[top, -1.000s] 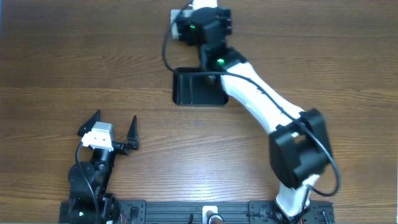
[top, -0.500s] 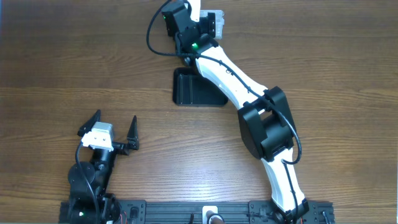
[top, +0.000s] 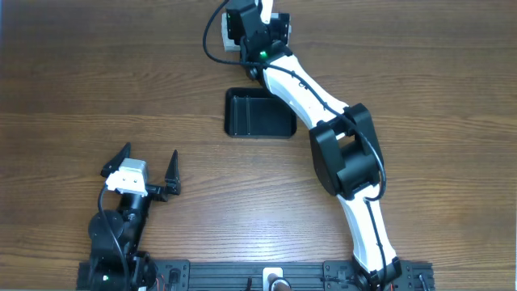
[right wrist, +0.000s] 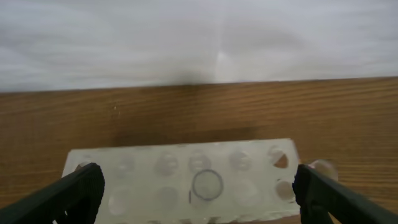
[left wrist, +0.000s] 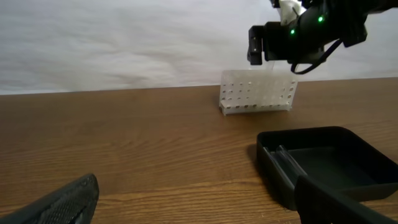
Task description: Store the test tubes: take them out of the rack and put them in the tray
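Shifted slightly rightward since half a second ago, the right end effector (right wrist: pixel 196 169) hangs over the clear rack (right wrist: pixel 143 186), fingers spread wide. That rack stands toward the counter's (top: pixel 420 97) far side, just beyond the black tray (top: pixel 242 121). Well apart, the left end effector (top: pixel 149 152) is also wide.

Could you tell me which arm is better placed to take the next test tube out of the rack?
The right arm. The right claw, open, hangs directly above the rack, while the left claw sits open near its own base, with the tray between it and the rack.
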Robot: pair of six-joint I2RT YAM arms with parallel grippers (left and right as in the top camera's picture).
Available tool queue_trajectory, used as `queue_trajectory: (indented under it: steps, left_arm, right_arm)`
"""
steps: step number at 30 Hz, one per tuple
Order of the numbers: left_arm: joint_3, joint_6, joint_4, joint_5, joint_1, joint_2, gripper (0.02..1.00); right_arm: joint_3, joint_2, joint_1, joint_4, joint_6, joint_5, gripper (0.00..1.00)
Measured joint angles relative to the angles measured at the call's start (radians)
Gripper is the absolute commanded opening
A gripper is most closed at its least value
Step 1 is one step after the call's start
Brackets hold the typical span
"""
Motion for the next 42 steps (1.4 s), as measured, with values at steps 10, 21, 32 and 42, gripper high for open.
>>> queue_trajectory:
  steps: [10,21,32,42]
  left_arm:
    - [0.000,0.000,0.000,0.000,0.000,0.000,1.000]
    - [0.000,0.000,0.000,0.000,0.000,0.000,1.000]
    - [0.000,0.000,0.000,0.000,0.000,0.000,1.000]
    - [0.000,0.000,0.000,0.000,0.000,0.000,1.000]
  right_arm:
    - [0.000,0.008,0.000,0.019,-0.017,-0.003,0.858]
    - [0.001,0.042,-0.003,0.029,-0.026,-0.003,0.656]
    - [0.001,0.042,-0.011,0.022,-0.033,-0.002,0.492]
    - [0.001,0.048,-0.012,0.024,-0.035,-0.001,0.332]
